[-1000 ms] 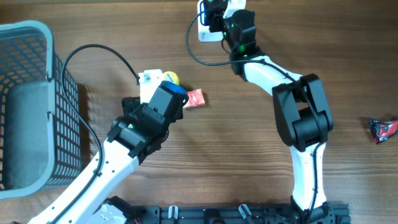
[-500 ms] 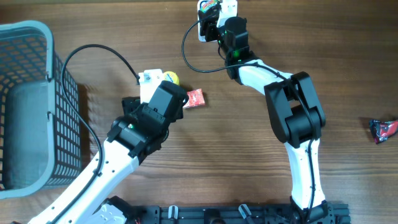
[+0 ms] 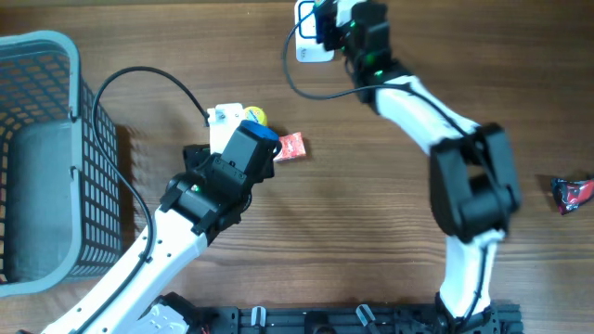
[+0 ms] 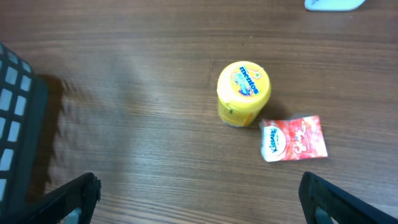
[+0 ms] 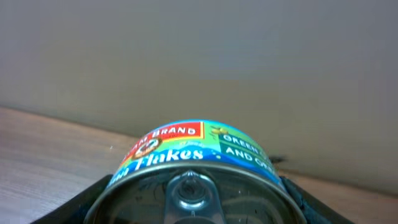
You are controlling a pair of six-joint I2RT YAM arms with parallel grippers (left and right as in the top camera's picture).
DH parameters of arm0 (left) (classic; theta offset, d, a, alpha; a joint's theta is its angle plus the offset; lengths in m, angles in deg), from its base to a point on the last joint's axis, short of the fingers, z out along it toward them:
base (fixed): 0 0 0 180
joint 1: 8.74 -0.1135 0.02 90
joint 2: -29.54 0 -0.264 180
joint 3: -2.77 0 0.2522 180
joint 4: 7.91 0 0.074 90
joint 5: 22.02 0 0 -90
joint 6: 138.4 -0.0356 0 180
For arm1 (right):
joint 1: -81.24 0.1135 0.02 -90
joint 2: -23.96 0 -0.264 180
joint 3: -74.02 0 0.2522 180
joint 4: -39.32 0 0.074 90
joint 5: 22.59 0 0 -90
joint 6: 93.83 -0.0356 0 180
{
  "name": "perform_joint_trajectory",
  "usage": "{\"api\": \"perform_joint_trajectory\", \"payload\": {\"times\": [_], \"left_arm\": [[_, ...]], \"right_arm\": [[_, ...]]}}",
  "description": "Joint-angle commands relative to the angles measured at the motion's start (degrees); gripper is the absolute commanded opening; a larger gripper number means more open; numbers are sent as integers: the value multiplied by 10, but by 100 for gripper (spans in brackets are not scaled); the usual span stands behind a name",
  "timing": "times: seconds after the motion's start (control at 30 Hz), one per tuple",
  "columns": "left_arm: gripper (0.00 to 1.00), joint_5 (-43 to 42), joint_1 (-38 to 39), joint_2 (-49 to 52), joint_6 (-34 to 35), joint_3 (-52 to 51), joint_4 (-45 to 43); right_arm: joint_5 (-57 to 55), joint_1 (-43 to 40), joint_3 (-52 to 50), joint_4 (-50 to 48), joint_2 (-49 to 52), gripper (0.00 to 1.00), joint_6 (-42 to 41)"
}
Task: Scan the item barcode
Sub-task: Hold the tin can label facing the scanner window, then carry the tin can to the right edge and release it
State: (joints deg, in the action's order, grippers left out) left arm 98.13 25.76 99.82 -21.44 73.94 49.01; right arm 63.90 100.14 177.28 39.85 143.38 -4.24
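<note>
While the left arm sits idle, the right arm is on the move. Its elbow has swung out to the right, and the wrist has slid a touch right along the far edge of the table, after leaning left half a second back. The right gripper pinches the can by its sides, hovering at the white scanner. To my eye that sweep means the can is being carried away from the reader, off to the right. Whether it has read, I can't tell.

Nothing else has budged. The left gripper hangs spread wide over the yellow tub and the red sachet, which touch. The basket and the wrapper are where they were.
</note>
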Motion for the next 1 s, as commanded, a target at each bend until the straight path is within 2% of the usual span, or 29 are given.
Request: {"api": "perform_joint_trajectory", "payload": {"times": [0.0, 0.1, 0.23, 0.3, 0.47, 0.5, 0.53, 0.57, 0.6, 0.7, 0.97], "left_arm": [[100, -8, -2, 2, 10, 7, -1], [100, -9, -2, 2, 10, 7, -1], [100, -40, -2, 2, 10, 7, -10], [100, -62, -2, 2, 9, 7, -23], [100, -109, -2, 2, 9, 7, -45], [100, -118, -2, 2, 9, 7, -47], [100, -126, -1, 2, 9, 7, -47], [100, -128, 2, 2, 9, 7, -46], [100, -128, 6, 2, 9, 7, -46], [100, -128, 26, 2, 9, 7, -47], [100, -128, 56, 2, 5, 7, -46]], "right_arm": [[-94, -31, 9, 102, -103, 49, 20], [-196, -68, 9, 252, -154, 47, 20], [-199, -148, 5, 427, -155, 44, 35], [-168, -192, -3, 473, -155, 38, 32], [-114, -296, -4, 560, -155, 38, -17], [-114, -318, -4, 572, -153, 38, -17], [-114, -339, -10, 575, -153, 41, -18], [-115, -363, -21, 573, -150, 49, -22], [-114, -379, -26, 572, -148, 50, -27], [-114, -446, -60, 551, -132, 49, -61], [-34, -552, -99, 464, -71, 52, -62]]}}
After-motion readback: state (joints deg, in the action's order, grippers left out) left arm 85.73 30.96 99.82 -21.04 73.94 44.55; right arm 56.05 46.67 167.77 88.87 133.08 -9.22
